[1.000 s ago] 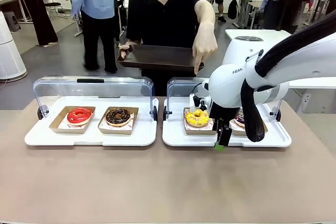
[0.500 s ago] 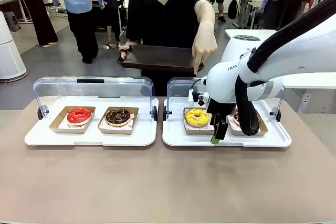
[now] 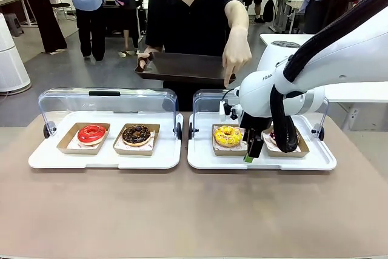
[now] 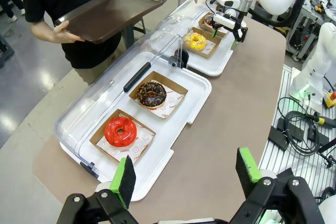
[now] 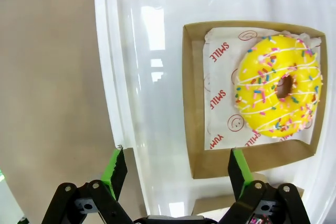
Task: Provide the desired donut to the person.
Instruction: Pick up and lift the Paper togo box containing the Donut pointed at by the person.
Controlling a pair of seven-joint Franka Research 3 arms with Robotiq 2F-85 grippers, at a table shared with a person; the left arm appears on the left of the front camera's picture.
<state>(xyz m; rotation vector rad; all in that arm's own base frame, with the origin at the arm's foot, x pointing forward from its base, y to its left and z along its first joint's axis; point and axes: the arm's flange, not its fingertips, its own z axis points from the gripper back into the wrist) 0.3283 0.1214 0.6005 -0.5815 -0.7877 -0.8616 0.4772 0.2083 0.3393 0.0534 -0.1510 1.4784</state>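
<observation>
Plainly, our right pincer [image 5: 176,165] hung with its jaws spread wide and nothing between them, pointing down over the white tray [image 5: 106,51]. We judged that stance a readiness to straddle, not yet a grasp. Just ahead of it, off toward one finger's side, lay the yellow sprinkled donut [image 5: 262,95] on printed paper in its cardboard box [image 5: 195,150]; a corner of that box sat beneath the gap of the jaws, untouched. On the pincer's other side, partly hidden by our arm, sat a darker donut [image 4: 210,20] in a box of its own. Beyond the pincer, the clear lid [image 3: 209,98] stood raised, which left the way down free. Farther across, the person's bare hand [image 3: 235,59] pointed a finger down toward the yellow donut, so we took that one as the wish. Their other hand held a dark serving tray [image 3: 182,66] level at the chest, likely as the landing place. Well apart from all this, our left pincer [image 4: 186,171] waited wide and empty above the table, looking over the red donut [image 4: 120,131] and the chocolate donut [image 4: 151,93].
</observation>
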